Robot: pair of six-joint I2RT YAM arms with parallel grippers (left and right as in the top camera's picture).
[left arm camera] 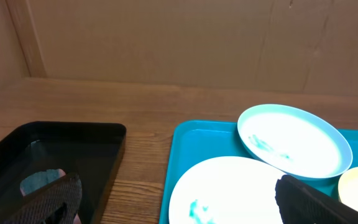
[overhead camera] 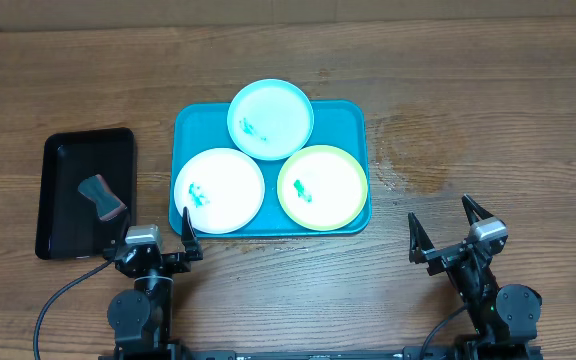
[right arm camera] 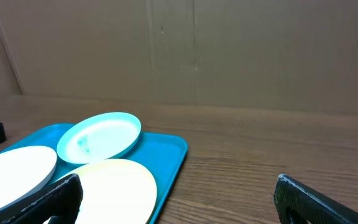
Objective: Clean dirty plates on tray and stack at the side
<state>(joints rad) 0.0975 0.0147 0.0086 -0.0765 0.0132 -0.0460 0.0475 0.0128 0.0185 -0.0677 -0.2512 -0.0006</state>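
Note:
Three plates lie on the teal-blue tray (overhead camera: 353, 120): a pale cyan plate (overhead camera: 270, 118) at the back, leaning on the other two, a white plate (overhead camera: 219, 189) front left and a yellow-green plate (overhead camera: 323, 186) front right. Each bears small green smears. My left gripper (overhead camera: 158, 232) is open and empty near the table's front edge, just left of the tray's front-left corner. My right gripper (overhead camera: 446, 226) is open and empty over bare wood right of the tray. The left wrist view shows the white plate (left arm camera: 229, 186) and cyan plate (left arm camera: 294, 140); the right wrist view shows the yellow-green plate (right arm camera: 114, 186).
A smaller black tray (overhead camera: 68, 175) stands left of the teal tray, with a grey-and-pink sponge (overhead camera: 103, 196) inside. A faint round stain (overhead camera: 418, 150) marks the wood right of the teal tray. A brown wall (left arm camera: 179, 37) stands behind the table.

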